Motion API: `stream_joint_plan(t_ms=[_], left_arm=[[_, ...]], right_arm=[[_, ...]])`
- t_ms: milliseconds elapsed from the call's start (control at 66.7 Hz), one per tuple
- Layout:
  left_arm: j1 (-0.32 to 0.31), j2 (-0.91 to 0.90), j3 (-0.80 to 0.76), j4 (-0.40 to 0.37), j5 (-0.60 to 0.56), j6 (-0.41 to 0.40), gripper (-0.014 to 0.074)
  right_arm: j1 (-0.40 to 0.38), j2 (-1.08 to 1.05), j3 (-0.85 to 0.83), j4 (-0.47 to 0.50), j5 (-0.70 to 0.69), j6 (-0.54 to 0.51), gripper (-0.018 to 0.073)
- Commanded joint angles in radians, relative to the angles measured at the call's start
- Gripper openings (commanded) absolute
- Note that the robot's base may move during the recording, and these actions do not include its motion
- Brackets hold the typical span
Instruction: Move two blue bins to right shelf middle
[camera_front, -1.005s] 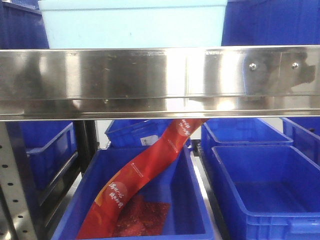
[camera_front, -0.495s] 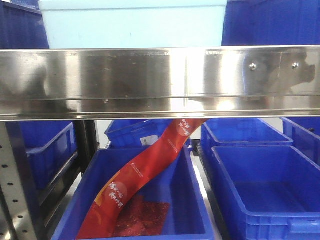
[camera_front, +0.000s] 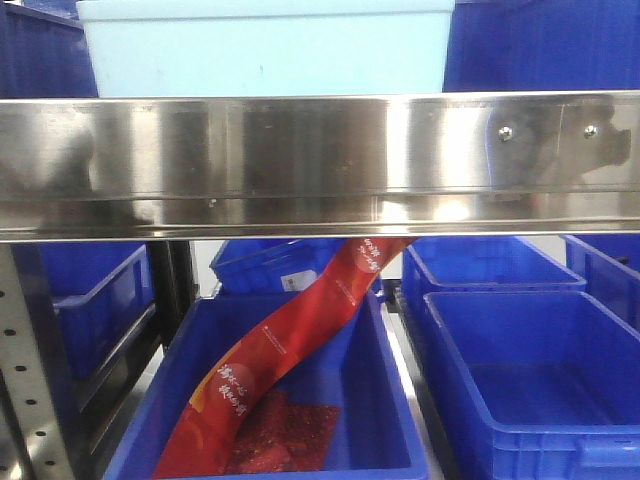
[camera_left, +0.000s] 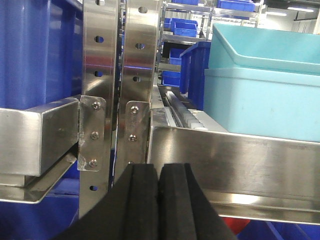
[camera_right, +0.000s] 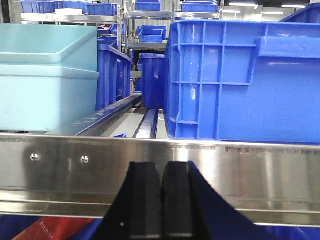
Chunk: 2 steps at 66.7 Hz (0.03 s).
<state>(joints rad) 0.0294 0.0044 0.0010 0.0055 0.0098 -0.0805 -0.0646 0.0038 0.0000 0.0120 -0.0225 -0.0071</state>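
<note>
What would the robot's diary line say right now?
left gripper: shut, empty | right gripper: shut, empty | blue bin: on shelf, untouched | pale bin: beside it

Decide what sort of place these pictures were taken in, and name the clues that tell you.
Probably a warehouse or stockroom. Stainless steel shelving runs in tiers, blue plastic bins sit in rows on it, and the right wrist view shows more racks of bins receding under ceiling lights.

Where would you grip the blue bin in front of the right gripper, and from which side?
Likely the top rim of the blue bin, reached from the front above the steel rail. The bin stands upright on the shelf with a lipped, ribbed rim, while its lower edge sits behind the rail. The right gripper is shut, so it must open first.
</note>
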Motion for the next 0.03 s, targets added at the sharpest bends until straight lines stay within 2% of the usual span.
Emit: stream_joint_plan(t_ms=[0,15], left_arm=[[-0.006,-0.004,-0.001,0.004,-0.026,0.000,-0.0111],[-0.006,-0.004,-0.001,0.004,-0.026,0.000,-0.0111]], right_arm=[[-0.003,-0.004,0.000,0.000,-0.021,-0.004,-0.0166],[-0.003,-0.004,0.000,0.000,-0.021,-0.004,-0.0166]])
